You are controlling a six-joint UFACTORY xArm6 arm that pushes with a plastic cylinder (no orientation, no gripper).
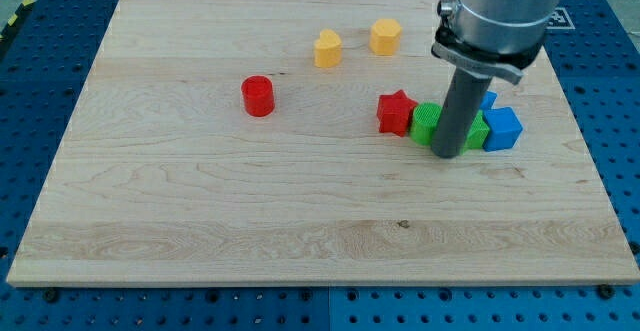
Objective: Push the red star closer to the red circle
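The red star [396, 112] lies right of the board's middle. The red circle [258, 96] stands well to its left, slightly higher in the view. My tip [448, 155] is at the bottom of the dark rod, just right of and below the red star. A green block [427, 123] sits between the star and the rod, touching the star. The rod hides part of the green blocks behind it.
A second green block [476, 132] and two blue blocks [502, 128] [487, 100] cluster right of the rod. Two yellow blocks [327, 48] [385, 36] sit near the view's top. The wooden board [200, 231] ends at blue pegboard on all sides.
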